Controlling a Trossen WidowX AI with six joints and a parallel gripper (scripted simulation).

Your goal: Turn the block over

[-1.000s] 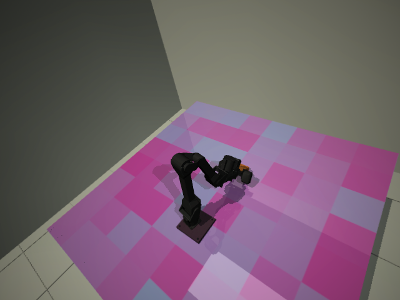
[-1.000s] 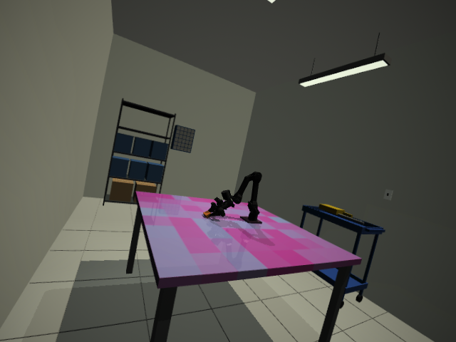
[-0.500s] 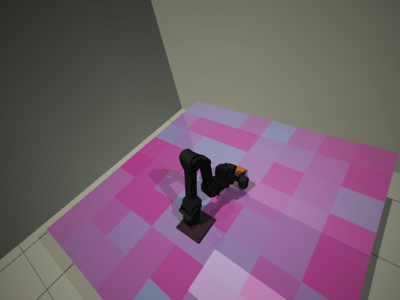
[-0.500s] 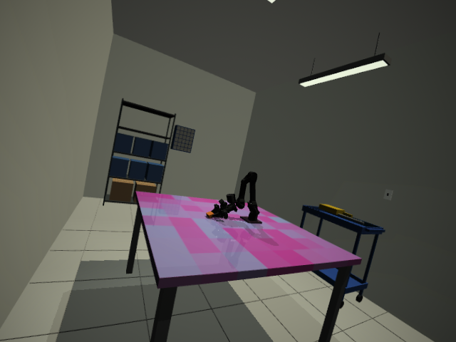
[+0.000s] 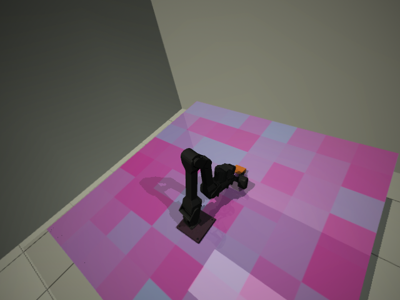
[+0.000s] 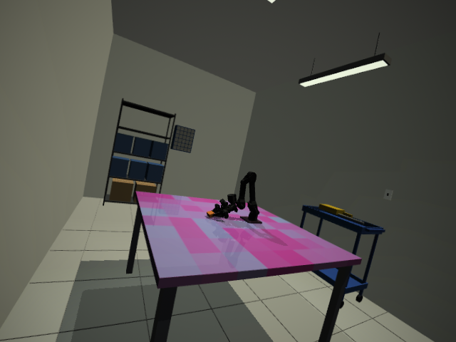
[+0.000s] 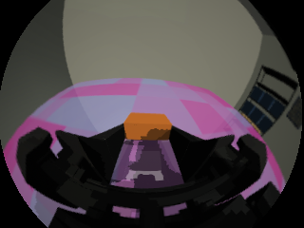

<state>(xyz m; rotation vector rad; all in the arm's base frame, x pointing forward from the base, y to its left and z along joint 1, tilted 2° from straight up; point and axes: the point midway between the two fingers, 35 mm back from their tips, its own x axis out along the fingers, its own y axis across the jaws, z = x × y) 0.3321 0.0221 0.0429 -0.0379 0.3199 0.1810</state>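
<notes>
The orange block [image 5: 240, 169] [image 6: 210, 213] [image 7: 147, 120] is held between the fingertips of my gripper [image 6: 212, 214] [image 7: 147, 130], which is shut on it. The gripper points outward, close to level, away from the arm's base. The block is low over the table [image 5: 290, 232] [image 6: 184, 263], with a small gap under it in the exterior view. Its upper face and the face towards the wrist camera are plain orange, the latter partly in shadow. No mark can be made out; its underside and far side are hidden.
The arm's base plate [image 5: 206, 222] [image 6: 251, 219] stands on the patchwork table. Off the table are a blue cart [image 6: 363, 229] and a shelf [image 6: 145, 108] with boxes. A lamp [image 6: 345, 71] hangs from the ceiling.
</notes>
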